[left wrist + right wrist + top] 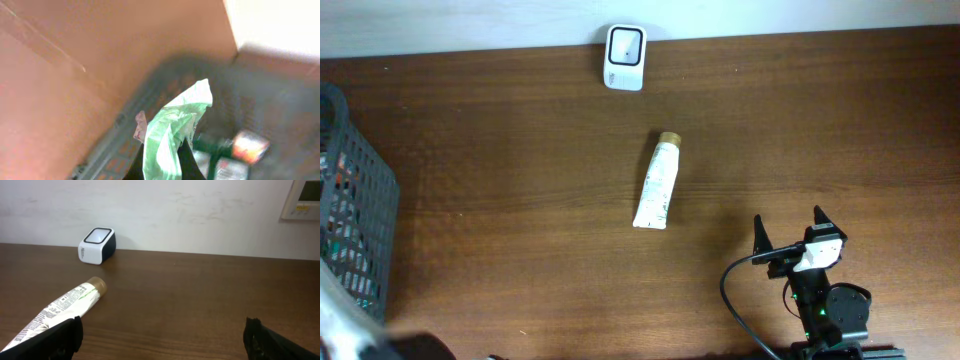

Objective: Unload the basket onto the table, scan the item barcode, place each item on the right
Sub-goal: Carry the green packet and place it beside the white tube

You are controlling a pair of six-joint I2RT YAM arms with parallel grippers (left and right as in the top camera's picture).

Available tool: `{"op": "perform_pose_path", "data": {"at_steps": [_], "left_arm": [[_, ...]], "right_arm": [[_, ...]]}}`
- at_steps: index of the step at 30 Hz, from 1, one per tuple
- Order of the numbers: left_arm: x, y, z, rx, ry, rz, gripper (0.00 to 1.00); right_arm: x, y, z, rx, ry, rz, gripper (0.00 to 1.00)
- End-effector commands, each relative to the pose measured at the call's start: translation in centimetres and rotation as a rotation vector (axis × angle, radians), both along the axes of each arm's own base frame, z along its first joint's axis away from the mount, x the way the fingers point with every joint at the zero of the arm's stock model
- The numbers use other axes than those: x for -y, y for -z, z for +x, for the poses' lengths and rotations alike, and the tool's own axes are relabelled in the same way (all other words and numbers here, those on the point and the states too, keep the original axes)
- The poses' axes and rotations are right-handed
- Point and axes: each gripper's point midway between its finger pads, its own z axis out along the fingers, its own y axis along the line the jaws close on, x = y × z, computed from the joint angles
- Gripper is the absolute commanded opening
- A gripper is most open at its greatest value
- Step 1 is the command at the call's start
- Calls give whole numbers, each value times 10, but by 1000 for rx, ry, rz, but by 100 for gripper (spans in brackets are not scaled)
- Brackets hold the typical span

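Now, left gripper [159, 162]: we see it clenched on a green packet [172, 125], at the basket [115, 150].
Right gripper [790, 222]: spread wide, grasping nothing.
Tube [657, 181]: flat on the table [520, 150], cap end nearer the scanner [624, 57].

Wooden table [520, 150]: one, bearing one white scanner [624, 57], one white tube [657, 182] with a gold cap, and one dark mesh basket [365, 190]. Green-and-white packet [170, 130]: one, with further packages in the basket behind it too blurred to count. Grippers: two, the left gripper [162, 167] and the right gripper [788, 218], each with two fingers.
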Motion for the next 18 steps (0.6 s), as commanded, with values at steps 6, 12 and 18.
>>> {"op": "perform_pose_path", "data": {"at_steps": [6,12,18], "left_arm": [[250,-68,19,356,673,-514,0],[384,46,40,-20,899,-980,0],[479,187,41,-457,939,-1190,0]], "right_arm": [[-1,2,0,-4,-4,0,98],[-1,2,0,-4,-4,0,98],[-1,2,0,-4,-4,0,98]]}}
